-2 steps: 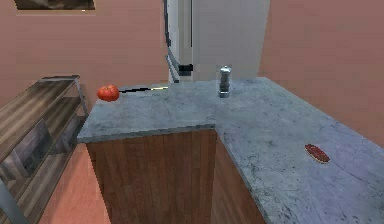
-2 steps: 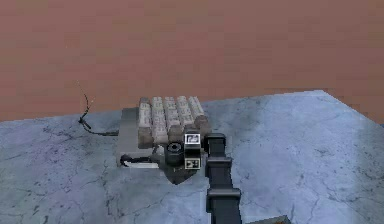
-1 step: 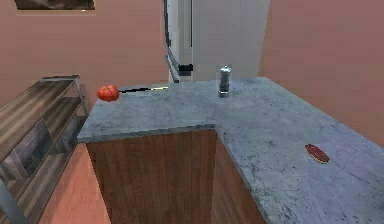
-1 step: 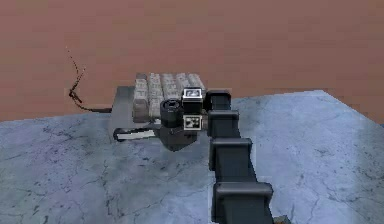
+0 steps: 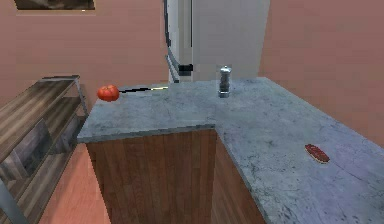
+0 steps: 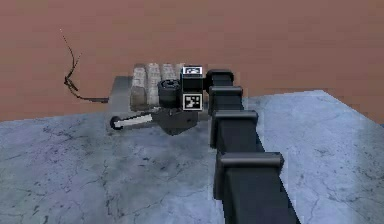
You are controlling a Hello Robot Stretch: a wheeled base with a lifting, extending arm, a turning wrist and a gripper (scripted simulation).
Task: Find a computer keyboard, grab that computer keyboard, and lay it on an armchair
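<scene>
Forward view, from its left: a slatted rack (image 5: 35,120) beside the table (image 5: 260,120), then on the grey stone top a red round fruit (image 5: 107,93), a thin dark knife-like thing (image 5: 145,90), a metal can (image 5: 225,81) in front of a pale fridge (image 5: 215,30), and far to the right a flat reddish oval (image 5: 317,153). Arm side view, again from its left: a wiry twig-like thing (image 6: 72,70) against the wall, then a grey slab (image 6: 140,90) with pale ridged rows on top, held up in the gripper above the table's far part, probably the computer keyboard though too small to be sure; at it the gripper (image 6: 135,121), then two white marker squares (image 6: 192,85), then the arm (image 6: 245,150) rising from the bottom edge. The gripper holds the slab, raised off the table. By judgement: finding likely done, grab and lifting clear done, laying on an armchair left to do. From the forward view, the wider table and its small things; from the arm side view, the arm, the gripper and the slab.
</scene>
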